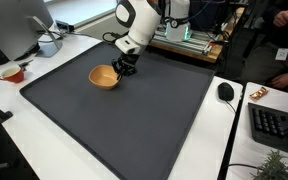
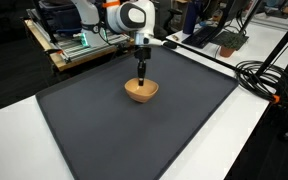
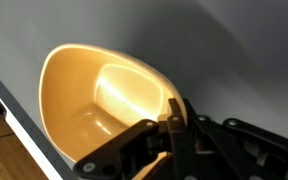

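Observation:
A tan wooden bowl (image 1: 103, 77) sits on a large dark grey mat (image 1: 134, 120), near the mat's far edge; it shows in both exterior views (image 2: 140, 92). My gripper (image 1: 125, 68) comes down onto the bowl's rim (image 2: 141, 74). In the wrist view the bowl (image 3: 94, 95) fills the left side. My fingers (image 3: 172, 125) are closed on its near rim, one inside and one outside. The bowl appears to rest on the mat.
A red cup (image 1: 12, 73) and a white jug (image 1: 49, 45) stand beside the mat, by a monitor. A mouse (image 1: 225, 92) and a keyboard (image 1: 274, 125) lie on the white table. Black cables (image 2: 259, 75) run along the mat's edge. An equipment rack (image 2: 69, 45) stands behind.

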Motion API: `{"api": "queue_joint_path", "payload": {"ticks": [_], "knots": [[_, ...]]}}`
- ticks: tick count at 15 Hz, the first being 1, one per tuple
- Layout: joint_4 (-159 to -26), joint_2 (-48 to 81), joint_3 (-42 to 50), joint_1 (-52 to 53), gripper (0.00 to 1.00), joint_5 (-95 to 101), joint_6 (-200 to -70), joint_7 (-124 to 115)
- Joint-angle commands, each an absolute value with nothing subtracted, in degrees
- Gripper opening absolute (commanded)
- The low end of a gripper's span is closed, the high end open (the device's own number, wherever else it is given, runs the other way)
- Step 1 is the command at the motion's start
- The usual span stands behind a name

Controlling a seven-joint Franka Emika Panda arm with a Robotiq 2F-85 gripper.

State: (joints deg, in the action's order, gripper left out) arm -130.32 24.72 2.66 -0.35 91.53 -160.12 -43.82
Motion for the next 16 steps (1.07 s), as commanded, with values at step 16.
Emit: {"api": "queue_joint_path", "payload": {"ticks": [16], "knots": [[-136.76, 15.50, 2.97, -1.62, 0.01, 91.64, -164.53, -42.25]]}}
